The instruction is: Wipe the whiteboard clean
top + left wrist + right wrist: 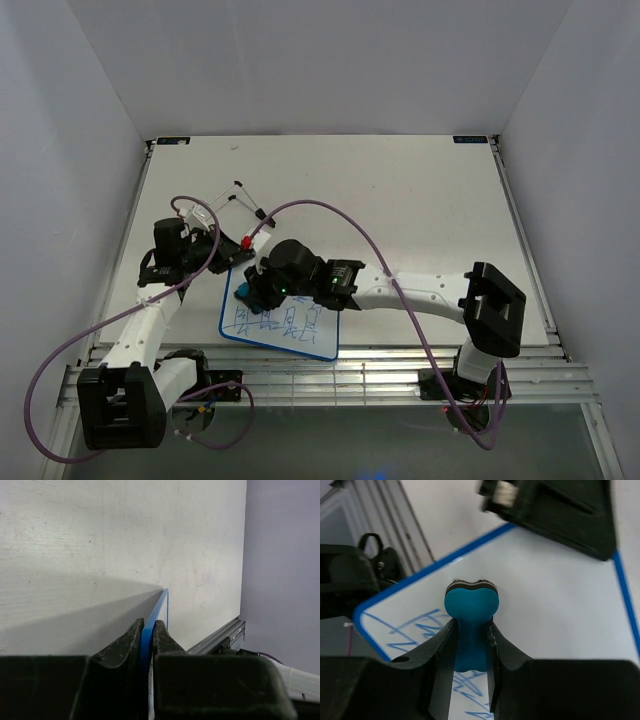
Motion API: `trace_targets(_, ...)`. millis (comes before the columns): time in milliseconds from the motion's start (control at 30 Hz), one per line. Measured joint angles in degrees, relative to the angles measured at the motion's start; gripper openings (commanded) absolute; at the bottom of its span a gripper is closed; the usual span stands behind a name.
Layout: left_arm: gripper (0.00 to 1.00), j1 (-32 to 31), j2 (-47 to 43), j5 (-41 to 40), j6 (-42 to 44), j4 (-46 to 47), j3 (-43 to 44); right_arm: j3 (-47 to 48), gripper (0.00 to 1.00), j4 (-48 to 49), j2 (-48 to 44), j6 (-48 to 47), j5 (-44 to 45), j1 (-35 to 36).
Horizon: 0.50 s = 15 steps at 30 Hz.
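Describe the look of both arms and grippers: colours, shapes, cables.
The left arm and right arm have white rounded links with boxy black joint housings. A purple cable loops along each. The left gripper and right gripper are black, with tapering fingers. A small green light glows at the right wrist.

Just ahead of the right end effector (470, 626) and its eraser (471, 602), the left end effector (148, 630) clamps the whiteboard's (560, 605) far rim and blocks that corner. Beyond the left end effector lies open table (100, 530). A purple cable (330, 207) arcs overhead.
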Motion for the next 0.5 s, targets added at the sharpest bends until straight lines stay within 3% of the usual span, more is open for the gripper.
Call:
trace_targets(133, 0.00, 0.0, -1.5, -2.4, -0.4, -1.2, 0.0, 1.9, 0.08, 1.6, 0.7, 1.0, 2.0, 3.9)
trace_targets(233, 0.00, 0.0, -2.1, -4.7, -1.0, -1.6, 0.0, -0.1, 0.08, 3.8, 0.2, 2.8, 2.2, 2.8)
trace_targets(500, 0.00, 0.0, -2.5, -6.9, -2.3, -1.3, 0.1, -19.6, 0.08, 10.0, -6.3, 6.5, 3.3, -9.2)
